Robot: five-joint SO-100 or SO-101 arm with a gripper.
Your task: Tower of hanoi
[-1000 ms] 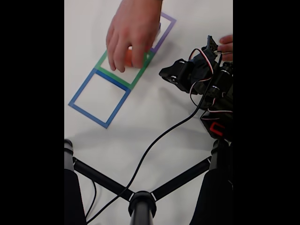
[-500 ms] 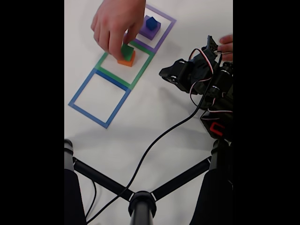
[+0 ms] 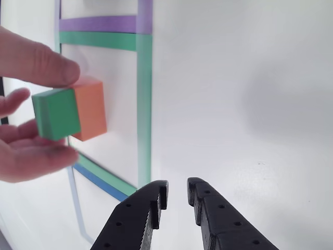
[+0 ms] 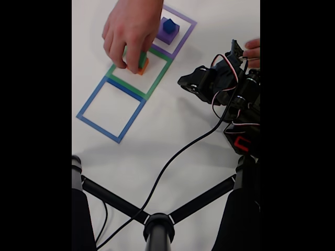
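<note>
Hand parked on the green block, robot idle.

Green sits on the orange block inside the green tape square, roughly 10 o'clock from the gripper in the other view. Jaws slightly parted, holding nothing. Blue cube rides the purple block.

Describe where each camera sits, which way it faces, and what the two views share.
Other view: rides low behind the gripper, facing down at the table; its black fingers are slightly apart.
Fixed view: above, looking down at the tape squares; the arm is at right, the blue block on purple.
Shared: a hand holding the green block on the orange block.
</note>
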